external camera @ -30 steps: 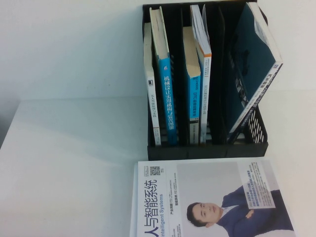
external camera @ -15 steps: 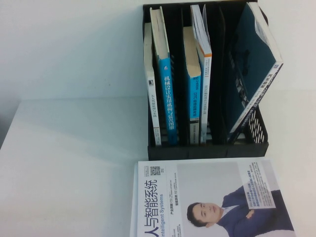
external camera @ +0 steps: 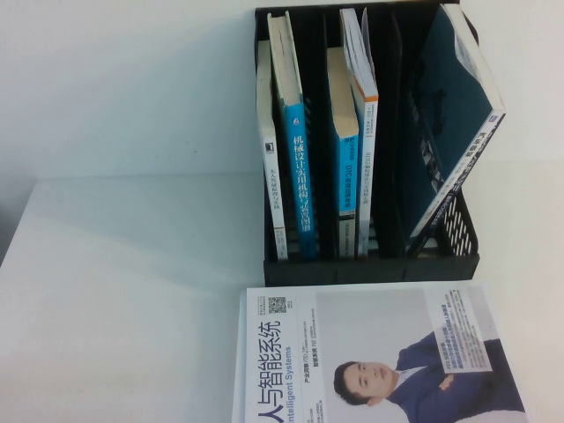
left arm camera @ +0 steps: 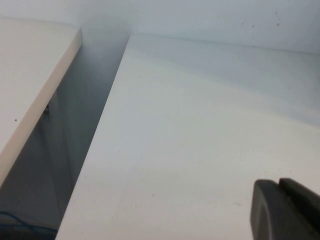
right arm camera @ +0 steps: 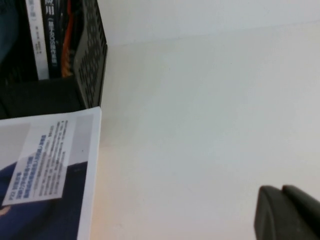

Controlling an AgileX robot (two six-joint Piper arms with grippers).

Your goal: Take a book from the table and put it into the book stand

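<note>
The book (external camera: pixel 454 132) already leans in the book stand (external camera: pixel 370 264), ahead-left of my right hand (right arm camera: pixel 287 212); left hand (left arm camera: pixel 285 207) well apart. Both hands are shut, holding nothing.

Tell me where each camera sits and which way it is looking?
High view: raised on the robot's side, looking down at the table, the book stand holding the book, and the man-cover book; no arm or gripper shows.
Left wrist view: on the left arm, facing bare tabletop; only the left gripper tip shows.
Right wrist view: on the right arm, facing the stand's mesh side and the man-cover book's corner; right gripper tip shows.
High and right wrist views share the stand and man-cover book.
</note>
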